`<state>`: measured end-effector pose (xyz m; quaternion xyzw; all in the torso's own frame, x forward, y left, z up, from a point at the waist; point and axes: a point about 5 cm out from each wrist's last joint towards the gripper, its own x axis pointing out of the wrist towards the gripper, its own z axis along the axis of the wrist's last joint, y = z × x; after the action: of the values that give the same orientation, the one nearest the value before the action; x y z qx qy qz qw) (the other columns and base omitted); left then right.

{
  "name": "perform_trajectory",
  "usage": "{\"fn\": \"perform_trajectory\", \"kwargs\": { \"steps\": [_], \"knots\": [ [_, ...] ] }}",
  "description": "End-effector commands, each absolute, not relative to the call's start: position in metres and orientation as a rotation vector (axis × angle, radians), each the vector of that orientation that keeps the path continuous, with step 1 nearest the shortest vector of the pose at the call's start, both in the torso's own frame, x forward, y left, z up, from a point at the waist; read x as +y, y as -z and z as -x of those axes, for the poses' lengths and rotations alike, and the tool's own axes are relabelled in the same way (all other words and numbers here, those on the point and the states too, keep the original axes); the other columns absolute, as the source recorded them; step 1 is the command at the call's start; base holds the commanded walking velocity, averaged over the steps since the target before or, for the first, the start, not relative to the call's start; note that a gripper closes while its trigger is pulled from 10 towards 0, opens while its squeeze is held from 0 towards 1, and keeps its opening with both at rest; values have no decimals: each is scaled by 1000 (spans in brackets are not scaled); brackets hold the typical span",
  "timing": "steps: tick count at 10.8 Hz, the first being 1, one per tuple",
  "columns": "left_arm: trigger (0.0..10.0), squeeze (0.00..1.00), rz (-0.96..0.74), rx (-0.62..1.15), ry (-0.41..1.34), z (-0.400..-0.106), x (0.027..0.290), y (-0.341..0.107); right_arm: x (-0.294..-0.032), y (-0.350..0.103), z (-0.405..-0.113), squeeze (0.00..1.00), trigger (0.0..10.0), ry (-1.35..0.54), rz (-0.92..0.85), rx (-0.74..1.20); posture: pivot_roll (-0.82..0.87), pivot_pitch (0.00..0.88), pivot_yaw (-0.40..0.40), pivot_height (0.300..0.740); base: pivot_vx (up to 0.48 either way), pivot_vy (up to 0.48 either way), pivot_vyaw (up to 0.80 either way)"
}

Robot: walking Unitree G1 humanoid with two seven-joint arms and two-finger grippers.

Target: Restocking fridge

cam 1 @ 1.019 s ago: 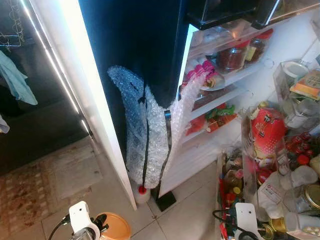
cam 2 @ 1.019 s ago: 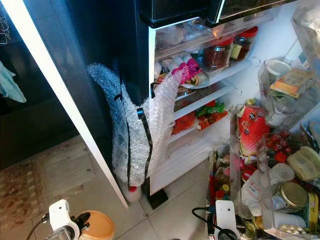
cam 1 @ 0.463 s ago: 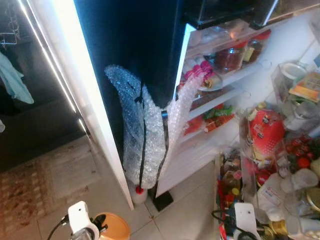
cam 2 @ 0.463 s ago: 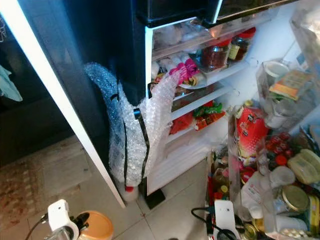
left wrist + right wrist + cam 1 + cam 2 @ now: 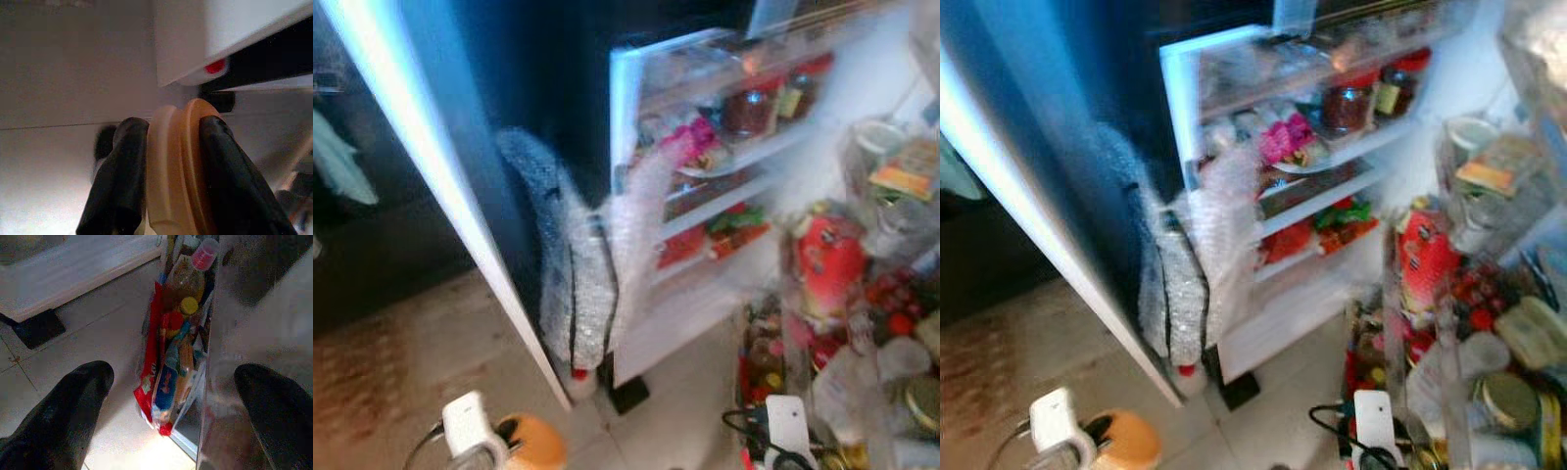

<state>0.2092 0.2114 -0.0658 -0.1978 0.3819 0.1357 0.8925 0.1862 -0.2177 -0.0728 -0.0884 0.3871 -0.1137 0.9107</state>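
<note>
While the head views are blurred, the main things still read.
Left gripper [image 5: 168, 166]: low over the tiled floor [image 5: 58, 88], fingers [image 5: 120, 171] clamped on an orange lid [image 5: 176, 161] held edge-on.
Right gripper [image 5: 171, 401]: fingers spread wide, nothing between them — above the floor beside the door's lowest rack of bottles [image 5: 183, 284].
Fridge [image 5: 1263, 176]: open, shelves stocked with jars [image 5: 1342, 103] and packets.
Fridge door [image 5: 891, 294]: at the robot's right, racks crowded.
Bubble wrap [image 5: 578, 284]: draped against the fridge's dark side.
</note>
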Motion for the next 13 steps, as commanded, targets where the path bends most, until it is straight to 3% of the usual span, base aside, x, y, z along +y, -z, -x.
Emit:
{"fn": "perform_trajectory", "kwargs": {
  "steps": [1,8,13],
  "knots": [
    [10000,0,401,885,-303,-187,214,78,-224,74,-182,0,10000,260,183,811,-131,163,-34,740,0,-277,0],
    [10000,0,397,885,-303,-187,214,78,-219,76,-181,0,10000,239,174,822,-131,161,-33,740,0,-275,0],
    [10000,0,411,882,-307,-187,214,78,-216,78,-178,0,10000,212,158,840,-131,160,-34,740,0,0,0]
  ]
}}
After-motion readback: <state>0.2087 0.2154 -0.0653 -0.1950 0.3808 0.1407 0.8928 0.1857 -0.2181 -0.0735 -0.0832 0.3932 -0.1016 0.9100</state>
